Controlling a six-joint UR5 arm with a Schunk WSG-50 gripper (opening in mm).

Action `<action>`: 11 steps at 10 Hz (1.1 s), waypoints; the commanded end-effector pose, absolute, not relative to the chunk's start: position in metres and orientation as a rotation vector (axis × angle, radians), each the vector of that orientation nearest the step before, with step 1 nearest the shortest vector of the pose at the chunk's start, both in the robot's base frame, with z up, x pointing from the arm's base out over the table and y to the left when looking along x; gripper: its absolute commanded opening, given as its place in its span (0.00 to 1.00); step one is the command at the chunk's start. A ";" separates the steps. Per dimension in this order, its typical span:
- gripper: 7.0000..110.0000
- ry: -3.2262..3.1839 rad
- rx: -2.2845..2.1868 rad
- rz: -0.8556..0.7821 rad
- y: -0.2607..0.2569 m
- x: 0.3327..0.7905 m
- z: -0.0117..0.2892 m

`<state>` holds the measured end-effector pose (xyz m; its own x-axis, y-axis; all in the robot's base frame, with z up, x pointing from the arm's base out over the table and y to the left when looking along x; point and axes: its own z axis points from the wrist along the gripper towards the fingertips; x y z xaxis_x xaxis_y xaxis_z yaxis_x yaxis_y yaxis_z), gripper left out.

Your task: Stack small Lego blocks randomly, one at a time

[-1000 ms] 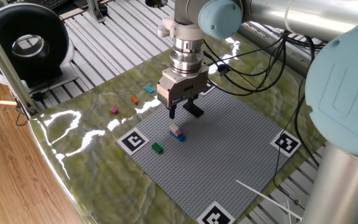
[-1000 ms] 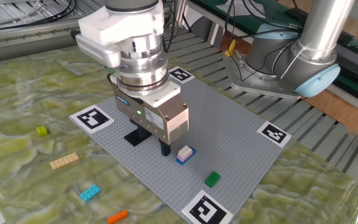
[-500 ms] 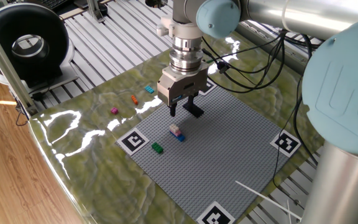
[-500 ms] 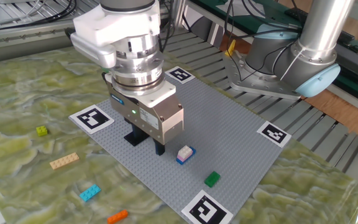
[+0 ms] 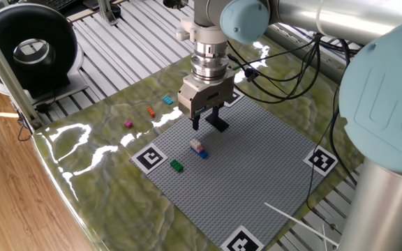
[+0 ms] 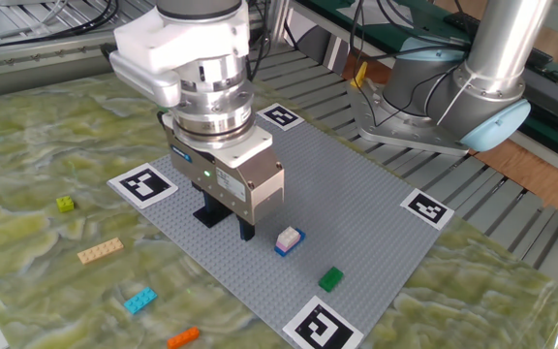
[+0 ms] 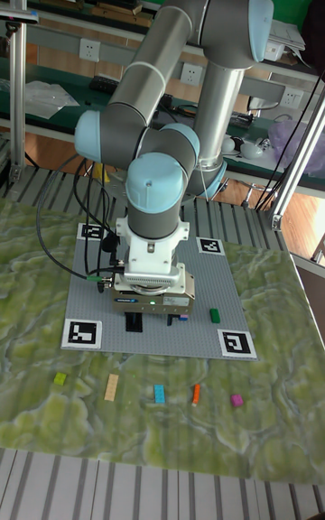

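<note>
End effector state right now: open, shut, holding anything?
End effector: above the grey baseplate; fingers apart, so it looks open, with no block visible between them.

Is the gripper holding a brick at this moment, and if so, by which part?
Nothing is visibly held: the gripper hovers over the grey baseplate beside the dark flat plate, with no brick between its fingers.

Looking like a robotics lab: UR5 arm (image 7: 171,78) working over a grey studded baseplate (image 6: 347,208) with fiducial marker tags (image 6: 143,183) at its corners, aluminium slatted bench (image 5: 110,42), loose cabling (image 5: 285,77), wall sockets and cluttered shelving (image 7: 90,10) sitting behind.
</note>
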<state>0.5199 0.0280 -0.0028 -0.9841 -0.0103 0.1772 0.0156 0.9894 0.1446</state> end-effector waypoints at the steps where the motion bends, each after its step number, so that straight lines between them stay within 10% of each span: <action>1: 0.57 -2.959 -0.015 -0.233 0.030 0.520 -0.003; 11: 0.57 -2.952 -0.019 -0.225 0.027 0.526 -0.002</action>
